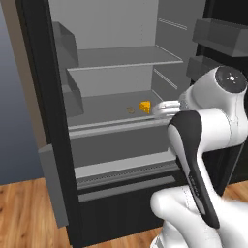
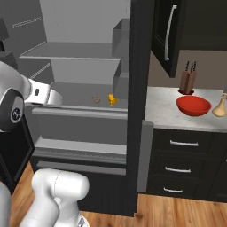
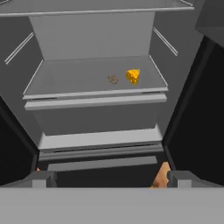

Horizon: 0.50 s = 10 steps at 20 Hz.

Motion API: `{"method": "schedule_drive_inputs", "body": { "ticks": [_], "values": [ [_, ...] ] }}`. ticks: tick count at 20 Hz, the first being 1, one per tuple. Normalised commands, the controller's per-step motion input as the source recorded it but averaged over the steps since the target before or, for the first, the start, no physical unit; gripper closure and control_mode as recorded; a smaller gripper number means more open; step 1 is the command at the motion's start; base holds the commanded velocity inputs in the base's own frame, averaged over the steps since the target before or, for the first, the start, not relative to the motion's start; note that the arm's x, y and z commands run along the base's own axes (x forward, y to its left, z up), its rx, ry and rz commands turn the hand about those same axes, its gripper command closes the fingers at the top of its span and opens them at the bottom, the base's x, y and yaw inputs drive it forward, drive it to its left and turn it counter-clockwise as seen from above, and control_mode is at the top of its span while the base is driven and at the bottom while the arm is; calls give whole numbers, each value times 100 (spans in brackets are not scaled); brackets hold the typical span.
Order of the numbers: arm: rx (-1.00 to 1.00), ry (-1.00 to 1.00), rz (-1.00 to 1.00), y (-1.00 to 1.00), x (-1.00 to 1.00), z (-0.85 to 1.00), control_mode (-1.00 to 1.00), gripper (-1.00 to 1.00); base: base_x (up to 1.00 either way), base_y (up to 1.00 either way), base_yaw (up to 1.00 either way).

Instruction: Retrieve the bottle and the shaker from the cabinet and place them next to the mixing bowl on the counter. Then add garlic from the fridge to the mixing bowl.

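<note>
The fridge stands open with its grey shelves showing. The garlic, a small brownish lump, lies on the middle shelf and also appears in the base views. My gripper is open and empty, held in front of the fridge well short of the garlic. On the counter right of the fridge sits the red mixing bowl, with the tan bottle just to its right. The dark cabinet hangs above, open. The shaker is out of view.
A yellow cheese wedge lies close to the right of the garlic. The fridge door with its bins stands open on the right of the arm. A knife block stands behind the bowl. Dark drawers run under the counter.
</note>
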Motion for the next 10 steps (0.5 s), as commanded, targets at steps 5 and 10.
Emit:
{"method": "schedule_drive_inputs", "body": {
  "ticks": [5,10],
  "values": [
    [0,8,0,0,92,2,-100,-100,0,0,0],
    [0,1,-1,0,46,-7,-100,-100,0,0,0]
  ]
}}
